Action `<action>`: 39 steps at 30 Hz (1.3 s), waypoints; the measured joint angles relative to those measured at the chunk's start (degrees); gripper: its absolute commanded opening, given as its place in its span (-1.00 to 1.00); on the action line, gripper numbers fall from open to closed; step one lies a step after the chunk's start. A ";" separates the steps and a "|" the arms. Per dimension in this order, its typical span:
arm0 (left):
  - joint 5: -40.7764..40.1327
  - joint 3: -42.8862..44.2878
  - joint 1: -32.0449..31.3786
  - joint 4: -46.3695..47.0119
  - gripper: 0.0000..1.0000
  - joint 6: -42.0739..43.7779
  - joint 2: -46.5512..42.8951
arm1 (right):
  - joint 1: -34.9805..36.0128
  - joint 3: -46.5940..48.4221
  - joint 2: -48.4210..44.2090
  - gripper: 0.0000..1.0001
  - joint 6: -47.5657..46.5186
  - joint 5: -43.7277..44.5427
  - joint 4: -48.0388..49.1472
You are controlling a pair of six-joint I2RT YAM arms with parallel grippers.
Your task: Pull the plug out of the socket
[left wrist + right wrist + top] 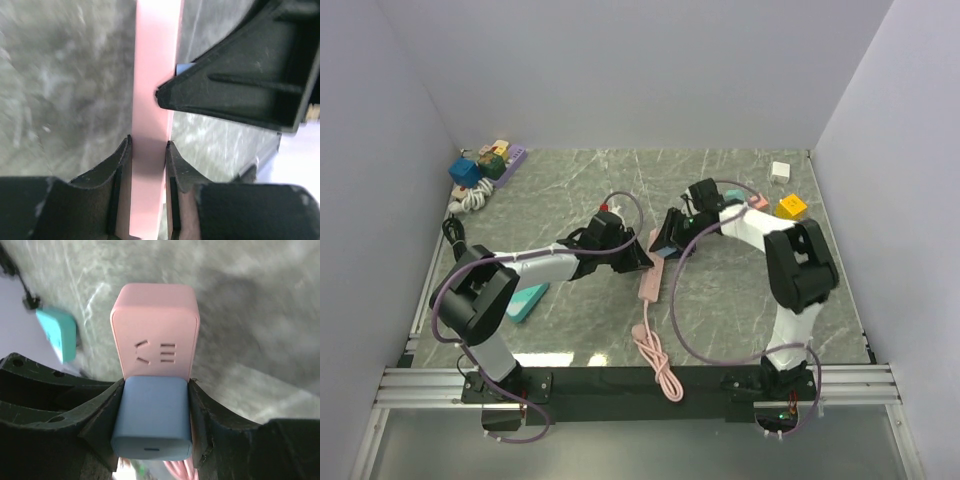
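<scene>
Blue plug (151, 415) was seen seated in pink socket strip (155, 325), mid desk (560, 190). It was clamped by the right hand (156, 383); the strip was pinned by the left hand (148, 150) (closed on both sides). A straight pull, untwisted, was advised.

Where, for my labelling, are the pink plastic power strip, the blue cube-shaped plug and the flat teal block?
pink plastic power strip (155, 320): right wrist view, bare top face.
blue cube-shaped plug (152, 412): right wrist view, upper face.
flat teal block (527, 302): top external view, its middle.
</scene>
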 measured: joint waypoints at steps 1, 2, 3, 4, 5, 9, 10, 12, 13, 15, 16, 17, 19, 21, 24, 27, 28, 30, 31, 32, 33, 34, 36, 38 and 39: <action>0.81 0.37 -0.22 -0.98 -0.99 -0.04 0.13 | 0.50 -4.20 -2.89 -1.00 2.23 2.14 3.54; 1.79 0.72 -0.37 -1.66 -0.99 -0.02 0.22 | 1.09 -7.67 -5.75 -1.00 4.15 4.28 6.34; 2.47 1.18 -0.52 -2.29 -0.99 0.00 0.33 | 1.88 -10.36 -8.26 -1.00 5.79 6.51 8.68; 2.93 1.86 -0.61 -2.97 -0.99 0.04 0.35 | 2.58 -12.48 -10.40 -1.00 7.10 8.72 10.73; 3.32 2.45 -0.59 -3.54 -0.99 0.07 0.44 | 3.19 -13.79 -12.00 -1.00 8.20 10.88 12.11; 3.21 3.82 0.00 -5.05 -0.99 0.11 0.63 | 4.79 -14.88 -13.42 -1.00 9.97 15.34 15.04; 3.30 3.89 0.15 -5.16 -0.99 0.11 0.85 | 4.92 -14.75 -13.16 -1.00 10.10 15.58 15.10; 3.23 4.04 0.24 -5.46 -0.99 0.09 1.20 | 4.98 -13.51 -11.87 -1.00 9.49 15.34 13.88; 3.06 4.07 0.26 -5.60 -0.99 0.04 1.27 | 4.96 -12.22 -10.75 -1.00 8.83 14.78 12.81; 2.45 4.04 0.52 -6.38 -0.99 -0.07 1.29 | 5.01 -9.31 -8.26 -1.00 6.91 13.18 10.69; 2.27 4.02 0.66 -6.64 -0.99 -0.04 1.29 | 5.03 -7.72 -6.86 -0.92 5.81 12.39 9.49; 1.97 3.98 0.70 -6.84 -0.99 -0.07 1.29 | 5.05 -6.14 -5.68 -0.85 4.74 11.61 8.46; 1.40 3.85 0.92 -6.97 -0.99 -0.15 1.29 | 5.07 -3.89 -3.87 -0.60 2.73 10.45 7.21; 1.22 3.43 1.05 -6.56 -0.99 -0.28 1.29 | 5.07 -2.97 -2.93 -0.33 1.40 9.70 6.78; 0.59 2.78 1.05 -6.27 -0.99 -0.52 1.29 | 5.03 -2.08 -1.29 0.18 0.20 8.24 6.47; -0.20 2.05 1.03 -6.67 -0.99 -0.50 1.29 | 5.01 -1.25 0.48 0.50 -0.59 6.84 6.38; -0.31 1.79 1.03 -7.13 -0.99 -0.50 1.33 | 5.01 -1.14 0.74 0.59 -0.87 6.64 6.38; -0.66 1.40 1.05 -7.19 -0.99 -0.50 1.33 | 4.92 -0.68 1.18 0.65 -1.09 6.36 6.25; -0.70 1.40 1.05 -7.17 -0.99 -0.50 1.33 | 4.90 -0.44 1.38 0.65 -1.27 6.34 6.27; -0.74 1.40 1.05 -7.15 -0.99 -0.50 1.33 | 4.76 -0.28 1.44 0.65 -1.38 6.36 6.23; -0.74 1.40 1.05 -7.15 -0.99 -0.50 1.33 | 4.72 -0.11 1.49 0.65 -1.53 6.38 6.14; -0.74 1.40 1.05 -7.15 -0.99 -0.50 1.33 | 4.68 0.00 1.49 0.60 -1.68 6.43 6.12; -0.74 1.40 1.05 -7.15 -0.99 -0.50 1.33 | 4.55 0.26 1.49 0.51 -1.86 6.56 5.99; -0.74 1.40 1.05 -7.15 -0.99 -0.48 1.33 | 4.31 0.28 1.49 0.29 -2.08 6.69 5.97; -0.74 1.38 1.05 -7.15 -0.99 -0.50 1.33 | 4.13 0.28 1.49 0.19 -2.14 6.69 5.97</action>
